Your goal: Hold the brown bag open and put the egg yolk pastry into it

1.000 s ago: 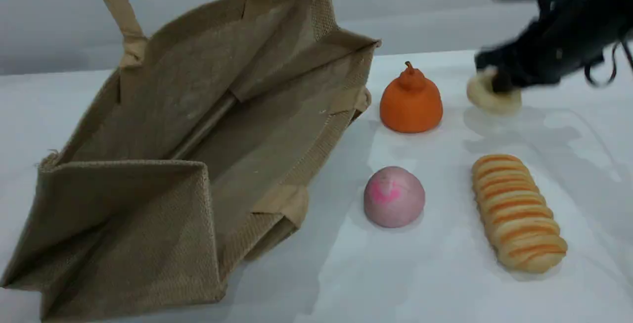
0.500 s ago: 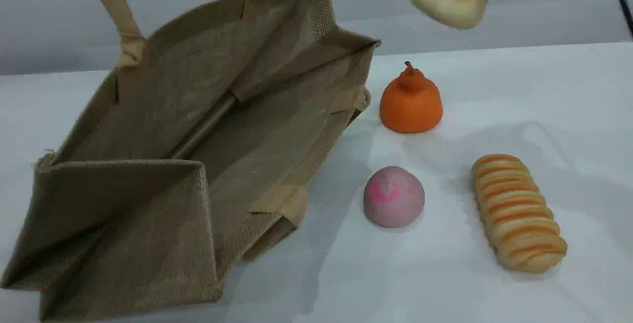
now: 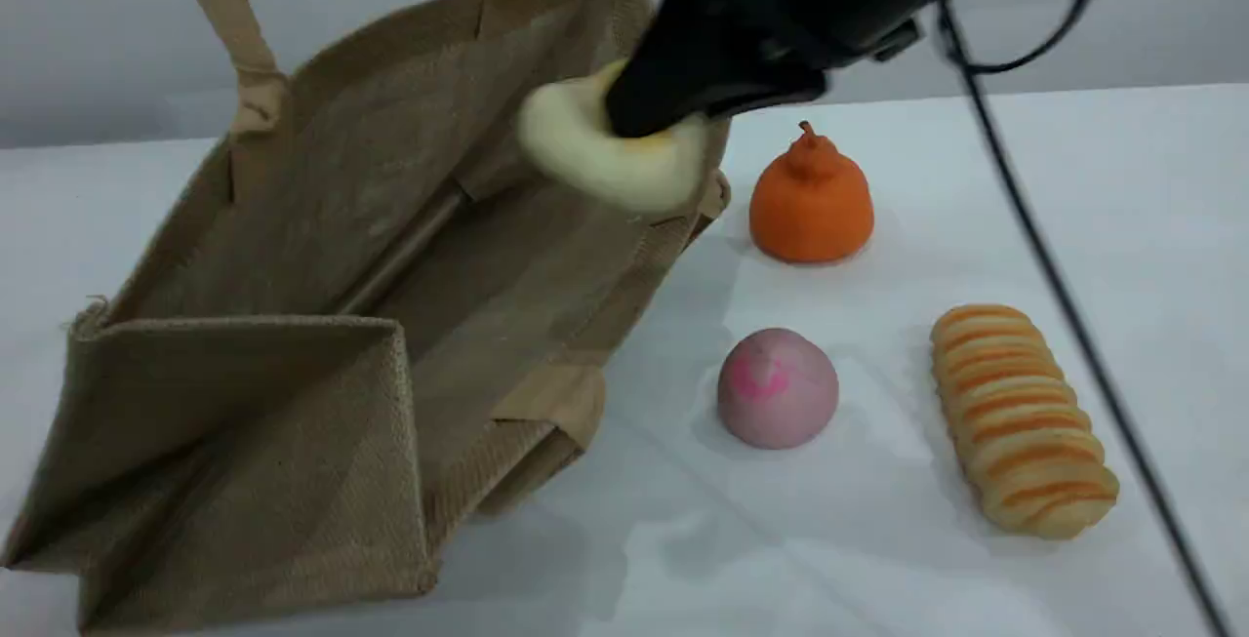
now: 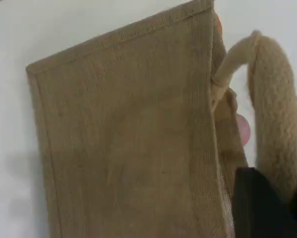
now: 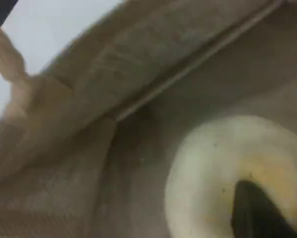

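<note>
Right fingers (image 3: 656,130) have carried the egg yolk pastry (image 3: 595,154), clamped, over the brown bag (image 3: 293,344) mouth; left fingers (image 4: 267,208) pinch its handle (image 4: 272,114). Orange gourd (image 3: 811,198) just beside bag.

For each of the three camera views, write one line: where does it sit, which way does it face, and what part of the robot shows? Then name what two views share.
Scene view: fixed, looking down across the table at a slant; the right pincer enters from the top, carrying the egg yolk pastry over the brown bag.
Left wrist view: on the left arm, facing the bag's outer wall and its handle; the left pincer shows bottom right.
Right wrist view: on the right arm, looking down into the bag; a dark fingertip presses the pastry.
Shared: scene and right wrist views both show the pastry.
</note>
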You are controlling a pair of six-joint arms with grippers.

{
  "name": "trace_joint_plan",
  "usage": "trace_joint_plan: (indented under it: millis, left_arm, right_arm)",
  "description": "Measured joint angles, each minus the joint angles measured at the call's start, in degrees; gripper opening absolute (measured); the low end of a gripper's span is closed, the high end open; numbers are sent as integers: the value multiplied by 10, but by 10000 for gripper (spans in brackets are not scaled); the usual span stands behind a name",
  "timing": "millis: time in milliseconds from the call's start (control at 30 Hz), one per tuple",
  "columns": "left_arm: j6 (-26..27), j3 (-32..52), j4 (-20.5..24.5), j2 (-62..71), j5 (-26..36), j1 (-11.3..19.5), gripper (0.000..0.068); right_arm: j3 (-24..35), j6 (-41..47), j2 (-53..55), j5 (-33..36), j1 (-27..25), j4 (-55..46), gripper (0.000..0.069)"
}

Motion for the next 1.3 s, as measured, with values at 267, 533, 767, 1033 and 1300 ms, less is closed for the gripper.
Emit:
trace_joint_plan:
  millis: [267,533,767,1033,1300]
  left_arm:
    - [0,0,-2,0,0,0,83]
    - [0,0,-2,0,1,0,83]
    - [-1,0,-2,0,1,0,83]
    - [-1,0,-2,0,1,0,83]
    - [1,0,-2,0,1,0,83]
  right_arm:
    - [-5,-90,47,-68,56,112,34]
    - [-72,-168,118,-63,62,200,34]
    - [-120,-168,169,-63,67,194,34]
    - [-135,-178,198,-36,67,188,43]
    - [-144,-189,197,-18,67,189,311]
